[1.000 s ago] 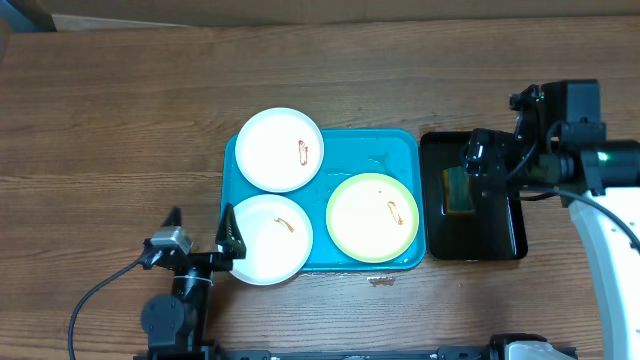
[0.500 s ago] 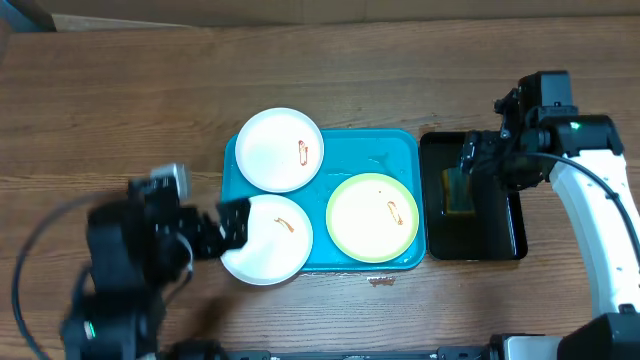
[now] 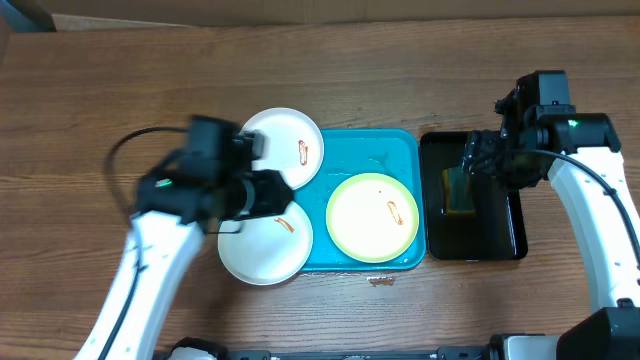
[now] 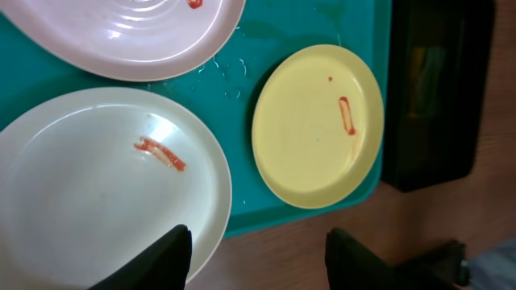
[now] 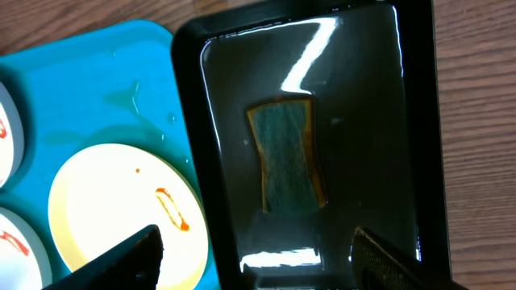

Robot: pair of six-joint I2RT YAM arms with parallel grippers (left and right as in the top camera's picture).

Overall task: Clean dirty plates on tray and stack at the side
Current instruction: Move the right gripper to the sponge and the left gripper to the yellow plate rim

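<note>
Three dirty plates lie on the turquoise tray: a white one at the back left, a white one at the front left, and a yellow-green one at the right. Each carries an orange-red smear. My left gripper hovers open over the tray's left side. In the left wrist view the left gripper is empty, with one finger above the front white plate's rim. My right gripper hangs open above a sponge, holding nothing.
A black tray holding shiny liquid and the sponge stands just right of the turquoise tray. Bare wooden table surrounds both. A cable trails from the left arm.
My left arm has swung from the table's front left up over the tray's left side. The right arm shifted slightly left over the black tray.
</note>
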